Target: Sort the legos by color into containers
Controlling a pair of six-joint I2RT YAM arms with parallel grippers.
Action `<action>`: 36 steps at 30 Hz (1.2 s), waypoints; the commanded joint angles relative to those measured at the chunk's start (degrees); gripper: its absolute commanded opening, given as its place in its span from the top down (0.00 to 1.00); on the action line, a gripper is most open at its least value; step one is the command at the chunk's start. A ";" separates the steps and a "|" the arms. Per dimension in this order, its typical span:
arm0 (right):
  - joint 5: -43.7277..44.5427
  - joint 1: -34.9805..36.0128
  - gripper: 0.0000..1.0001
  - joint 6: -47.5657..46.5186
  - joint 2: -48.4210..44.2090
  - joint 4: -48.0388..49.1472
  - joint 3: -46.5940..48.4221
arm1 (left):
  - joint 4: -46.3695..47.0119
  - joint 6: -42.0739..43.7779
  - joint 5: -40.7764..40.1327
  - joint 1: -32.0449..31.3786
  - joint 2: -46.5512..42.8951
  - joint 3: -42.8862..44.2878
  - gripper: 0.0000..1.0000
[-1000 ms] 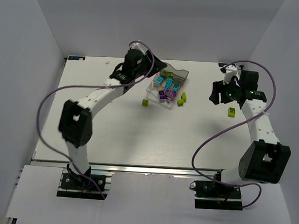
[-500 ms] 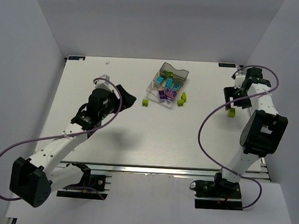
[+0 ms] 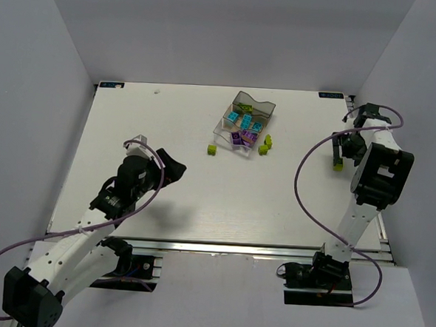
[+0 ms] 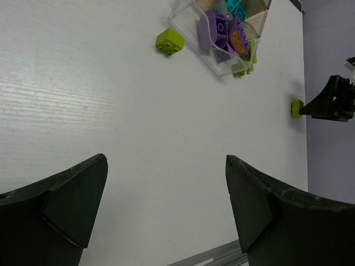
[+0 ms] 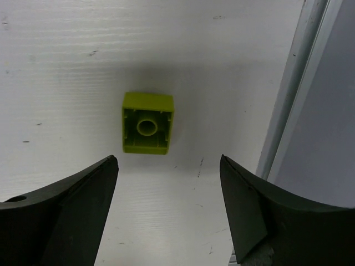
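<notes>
White table [image 3: 169, 116] inside a pale grey booth, with a metal rail [image 5: 299, 83] along the table's right edge.

The left gripper [image 4: 165, 166] hangs over the near-left part of the table. We see its jaws spread wide, with nothing between them and bare table beneath. Straight ahead of it a lone lime brick [image 4: 170, 41] lies on the table, just beside the tray [image 4: 188, 36] but apart from it. The tray stands ahead and a little to this gripper's right. We make out purple bricks [image 4: 222, 33] in the compartment nearest the gripper and cyan bricks [image 4: 233, 8] in the one behind. From above, what looks like a lime piece [image 3: 243, 108] sits in the smoky far end. Two lime bricks [image 3: 268, 141] rest on the table past the tray's right side. We cannot tell whether they touch it.

The right gripper [image 5: 167, 163] has its jaws apart and holds nothing. Just ahead of the fingertips, on the line between them and nearer the left finger, an upturned brick [image 5: 147, 123] lies on the table. It is lime, with its hollow underside facing up, and neither finger touches it. The rail runs close by on this gripper's right, with the booth wall beyond. From above we place this gripper at the far-right edge of the table, well apart from the tray.
</notes>
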 commanded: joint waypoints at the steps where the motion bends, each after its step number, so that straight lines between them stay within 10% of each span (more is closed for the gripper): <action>1: -1.45 -1.18 0.22 1.28 0.69 -0.32 3.52 | 0.13 -2.14 -0.65 -0.02 -1.55 -2.73 0.04; 24: -9.20 -1.45 0.34 2.69 5.10 -1.38 5.45 | 3.21 -5.31 -0.38 -0.11 0.56 -3.44 0.04; 36: -10.33 -1.45 0.70 0.67 5.71 -1.73 5.10 | 1.98 -5.92 -1.00 -0.11 -0.58 -3.61 0.04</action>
